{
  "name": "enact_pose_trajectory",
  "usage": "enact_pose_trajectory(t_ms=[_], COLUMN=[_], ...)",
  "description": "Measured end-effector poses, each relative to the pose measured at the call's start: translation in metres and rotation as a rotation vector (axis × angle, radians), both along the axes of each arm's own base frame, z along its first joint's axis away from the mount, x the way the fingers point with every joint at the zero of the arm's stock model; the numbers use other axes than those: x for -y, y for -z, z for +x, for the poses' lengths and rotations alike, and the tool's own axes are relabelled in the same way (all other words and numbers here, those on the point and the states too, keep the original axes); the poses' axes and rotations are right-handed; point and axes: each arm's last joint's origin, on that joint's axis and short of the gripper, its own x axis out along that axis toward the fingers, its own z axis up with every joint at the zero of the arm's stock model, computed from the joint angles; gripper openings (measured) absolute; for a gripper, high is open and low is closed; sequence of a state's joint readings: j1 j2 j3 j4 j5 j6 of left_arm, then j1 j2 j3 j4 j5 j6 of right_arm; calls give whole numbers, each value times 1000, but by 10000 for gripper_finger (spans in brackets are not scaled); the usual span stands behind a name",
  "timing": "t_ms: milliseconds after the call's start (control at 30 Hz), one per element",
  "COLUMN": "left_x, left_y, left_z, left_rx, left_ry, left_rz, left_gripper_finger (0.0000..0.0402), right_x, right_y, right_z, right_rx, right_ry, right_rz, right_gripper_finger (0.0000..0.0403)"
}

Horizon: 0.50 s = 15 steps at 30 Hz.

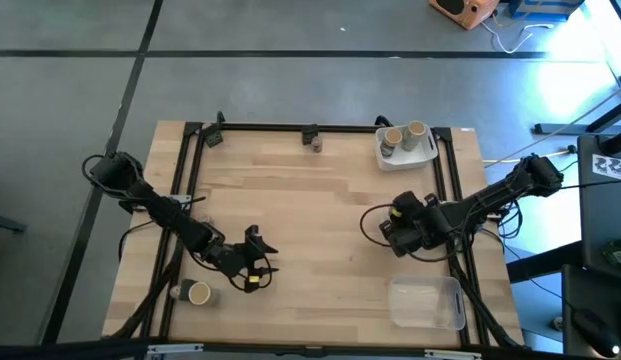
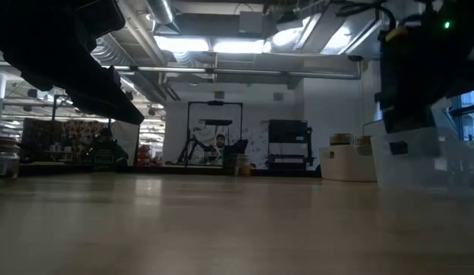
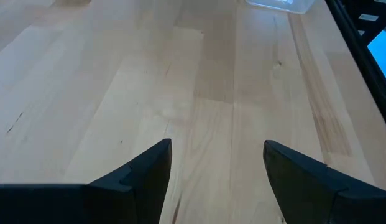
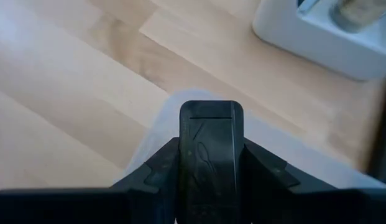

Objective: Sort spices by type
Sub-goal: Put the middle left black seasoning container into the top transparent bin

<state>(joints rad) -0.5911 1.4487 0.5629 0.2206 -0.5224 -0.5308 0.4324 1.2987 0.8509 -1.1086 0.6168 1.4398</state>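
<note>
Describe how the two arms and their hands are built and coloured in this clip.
Both arms are dark, slim and jointed, with black cables looping loosely beside them. The left hand shows a small yellow mark near its fingers, which in the left wrist view are two black, wedge-shaped fingers tapering to points. The right hand is a bulkier black block; the right wrist view shows matte black angular fingers.
</note>
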Motion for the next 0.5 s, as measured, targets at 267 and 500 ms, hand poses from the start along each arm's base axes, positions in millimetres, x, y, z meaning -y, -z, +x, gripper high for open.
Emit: enact_pose_trajectory(t_ms=[267, 500], left_x=[0, 0], left_y=[0, 0], left_z=[0, 0], left_rx=[0, 0], left_ry=[-1, -1], left_rz=[0, 0], left_gripper_finger=[237, 237], right_x=[3, 3], right_y=[34, 41], right_z=[-3, -1], right_rx=[127, 176], right_ry=[63, 46], right_rz=[-2, -24], right_gripper_finger=[138, 138])
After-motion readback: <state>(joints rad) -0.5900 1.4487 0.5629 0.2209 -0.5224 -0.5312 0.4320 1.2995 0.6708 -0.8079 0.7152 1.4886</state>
